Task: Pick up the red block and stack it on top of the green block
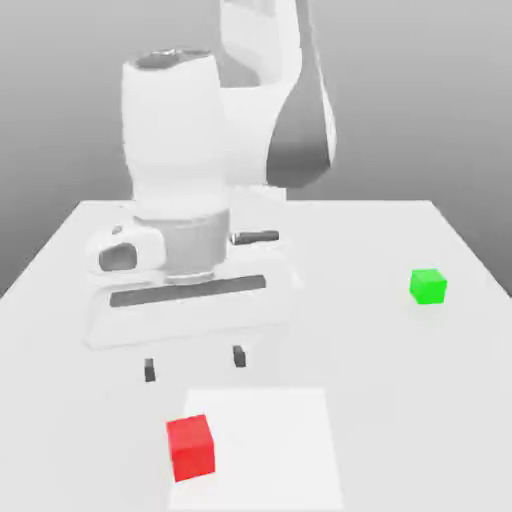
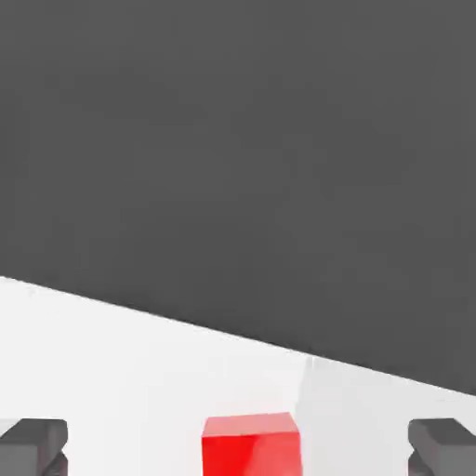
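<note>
Tool (image 1: pixel 194 366) wide, empty; red block (image 1: pixel 190 446) flat, cube, no long axis

The small matte bright-red cube (image 1: pixel 190 447) (image 2: pixel 252 445) sits flat on the white table, well apart from the small matte bright-green cube (image 1: pixel 428 286), also flat.

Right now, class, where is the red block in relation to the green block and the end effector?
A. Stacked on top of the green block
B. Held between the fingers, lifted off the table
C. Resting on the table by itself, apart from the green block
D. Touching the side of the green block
C: the red block sits alone on the table, the green block far off, and the open end effector grips nothing.
</note>
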`<state>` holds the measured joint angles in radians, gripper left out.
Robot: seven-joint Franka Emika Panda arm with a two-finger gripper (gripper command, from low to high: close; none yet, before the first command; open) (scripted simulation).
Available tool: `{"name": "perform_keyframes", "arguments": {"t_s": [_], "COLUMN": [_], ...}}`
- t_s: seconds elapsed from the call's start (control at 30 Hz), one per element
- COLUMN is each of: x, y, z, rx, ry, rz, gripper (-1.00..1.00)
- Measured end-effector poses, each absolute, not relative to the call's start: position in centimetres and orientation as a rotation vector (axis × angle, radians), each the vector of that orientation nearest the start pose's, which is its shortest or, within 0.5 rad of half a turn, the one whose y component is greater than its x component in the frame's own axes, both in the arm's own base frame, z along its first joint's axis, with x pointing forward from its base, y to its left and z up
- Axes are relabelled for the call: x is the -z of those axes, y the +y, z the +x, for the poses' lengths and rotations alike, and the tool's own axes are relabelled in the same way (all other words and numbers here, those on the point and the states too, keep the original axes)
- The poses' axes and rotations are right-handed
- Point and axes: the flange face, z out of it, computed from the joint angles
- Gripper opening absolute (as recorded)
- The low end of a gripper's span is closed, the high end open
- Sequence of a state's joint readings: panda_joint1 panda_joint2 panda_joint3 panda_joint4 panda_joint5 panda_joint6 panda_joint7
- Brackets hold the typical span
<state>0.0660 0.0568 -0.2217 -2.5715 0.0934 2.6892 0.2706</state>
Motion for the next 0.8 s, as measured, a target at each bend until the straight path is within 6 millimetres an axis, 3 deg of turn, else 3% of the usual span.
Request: {"name": "perform_keyframes", "arguments": {"t_s": [0.07, 0.23, 0.27, 0.5, 0.67, 0.7, 0.8], "x": [-21.6, -15.5, -14.7, -14.8, -19.9, -20.6, -21.4], "y": [-7.9, -8.1, -8.0, -8.0, -8.0, -6.9, 0.7], "z": [43.8, 43.5, 43.4, 43.4, 43.4, 43.4, 42.9], "rx": [0.027, 0.002, 0.001, 0.0, -0.001, -0.003, -0.013], "ry": [0.754, 0.742, 0.742, 0.742, 0.741, 0.708, 0.463], "rz": [-3.04, -3.053, -3.053, -3.054, -3.053, -3.057, -3.081], "gripper": [0.0, 0.0, -1.0, -1.0, -1.0, -1.0, -1.0]}}
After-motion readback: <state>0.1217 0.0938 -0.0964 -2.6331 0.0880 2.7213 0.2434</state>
